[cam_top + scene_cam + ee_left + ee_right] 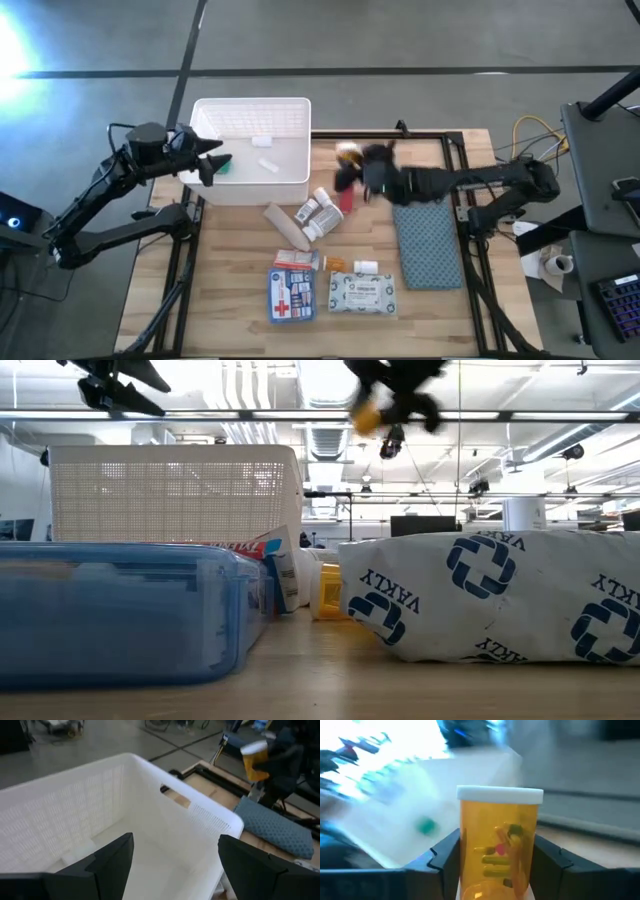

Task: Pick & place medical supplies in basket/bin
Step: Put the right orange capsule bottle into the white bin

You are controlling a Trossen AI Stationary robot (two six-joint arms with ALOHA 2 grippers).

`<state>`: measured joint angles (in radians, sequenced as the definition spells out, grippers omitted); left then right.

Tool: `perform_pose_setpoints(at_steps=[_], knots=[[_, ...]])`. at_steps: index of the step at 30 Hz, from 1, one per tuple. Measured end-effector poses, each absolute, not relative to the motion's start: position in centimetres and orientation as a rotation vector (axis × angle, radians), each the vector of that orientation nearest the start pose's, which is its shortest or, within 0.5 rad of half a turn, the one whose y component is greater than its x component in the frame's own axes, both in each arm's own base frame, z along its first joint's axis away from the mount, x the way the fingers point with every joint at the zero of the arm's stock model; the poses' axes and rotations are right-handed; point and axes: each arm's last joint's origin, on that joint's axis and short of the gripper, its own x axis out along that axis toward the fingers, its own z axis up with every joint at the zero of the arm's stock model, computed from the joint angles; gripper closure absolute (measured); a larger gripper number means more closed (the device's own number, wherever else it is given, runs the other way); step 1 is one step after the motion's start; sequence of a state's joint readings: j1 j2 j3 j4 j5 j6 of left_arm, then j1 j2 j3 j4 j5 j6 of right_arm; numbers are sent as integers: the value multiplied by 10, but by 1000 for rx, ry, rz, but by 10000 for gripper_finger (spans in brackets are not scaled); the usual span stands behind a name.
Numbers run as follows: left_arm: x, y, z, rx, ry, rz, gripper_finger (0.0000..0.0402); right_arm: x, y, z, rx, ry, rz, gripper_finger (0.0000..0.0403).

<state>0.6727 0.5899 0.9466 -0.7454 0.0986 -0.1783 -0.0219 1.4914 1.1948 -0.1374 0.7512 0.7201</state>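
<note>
Right end effector (495,865) is clenched on an orange pill bottle (499,842) with a white cap, held above the tabletop (240,270) just right of the white bin (290,180). Left end effector (172,857) hangs released over the bin's interior, where a green piece (222,165) lies.

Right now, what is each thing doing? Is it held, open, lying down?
Right gripper: shut on the orange pill bottle, lifted above the table.
Left gripper: fingers open, empty, over the white bin.
White bin: upright, few items inside.
First-aid pouch: flat on table.
Wipes pack: flat on table.
</note>
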Motion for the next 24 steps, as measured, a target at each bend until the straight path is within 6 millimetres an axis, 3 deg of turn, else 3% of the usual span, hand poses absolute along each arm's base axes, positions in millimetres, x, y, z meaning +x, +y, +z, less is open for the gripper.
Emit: perform_pose_setpoints(at_steps=[2, 5, 12, 17, 19, 21, 24], knots=[[76, 57, 357, -313, 297, 598, 131, 352, -47, 332, 506, 33, -739, 237], [71, 53, 359, -305, 276, 597, 131, 384, -80, 346, 474, -26, -679, 242], [55, 40, 360, -290, 239, 596, 131, 455, -159, 344, 570, 168, -498, 233], [44, 34, 361, -270, 204, 658, 131, 479, -179, 335, 599, 399, -482, 209], [41, 32, 361, -262, 191, 672, 131, 484, -183, 322, 594, 470, -493, 194], [40, 31, 361, -260, 186, 673, 131, 482, -185, 308, 622, 491, -499, 175], [40, 32, 361, -255, 190, 673, 131, 473, -181, 313, 640, 483, -518, 143]])
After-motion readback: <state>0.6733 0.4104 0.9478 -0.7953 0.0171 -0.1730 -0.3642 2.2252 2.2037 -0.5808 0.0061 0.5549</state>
